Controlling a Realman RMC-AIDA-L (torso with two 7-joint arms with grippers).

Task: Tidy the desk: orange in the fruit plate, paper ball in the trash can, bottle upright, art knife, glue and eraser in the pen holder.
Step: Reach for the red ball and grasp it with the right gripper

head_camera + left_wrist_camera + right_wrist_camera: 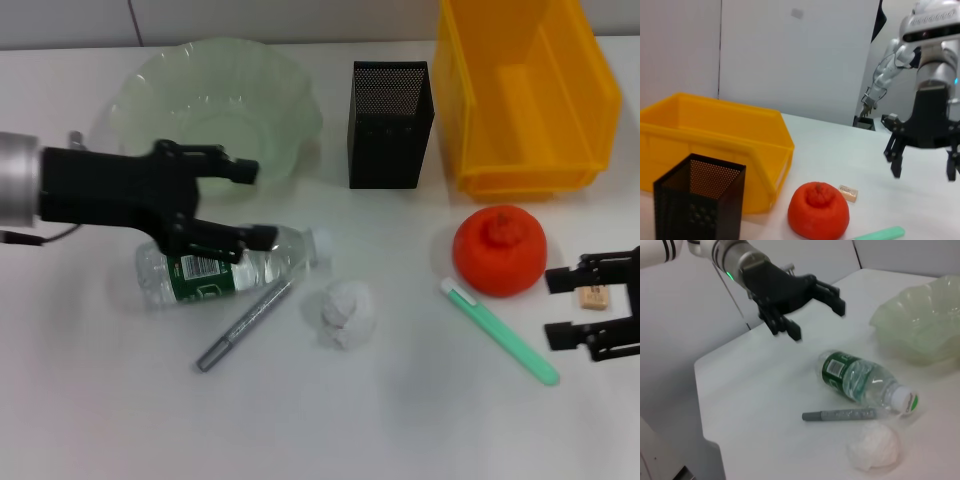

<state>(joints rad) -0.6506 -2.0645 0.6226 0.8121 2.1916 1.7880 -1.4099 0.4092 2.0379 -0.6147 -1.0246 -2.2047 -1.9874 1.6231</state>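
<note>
A clear bottle [225,265] with a green label lies on its side at the left. My left gripper [258,205] hovers open just above it, also seen in the right wrist view [817,320]. A grey stick-shaped tool [245,325] lies against the bottle, with the paper ball [345,312] beside it. The orange [500,250] sits right of centre, next to a green stick-shaped tool [500,332]. My right gripper [556,308] is open and raised over the small beige eraser [594,297], without touching it. The pale green fruit plate [215,50] and the black mesh pen holder [390,125] stand at the back.
A yellow bin [580,80] stands at the back right, beside the pen holder. The white table [420,420] has bare surface along its front edge. The left wrist view shows the orange [818,210], eraser [848,193] and right gripper [922,167].
</note>
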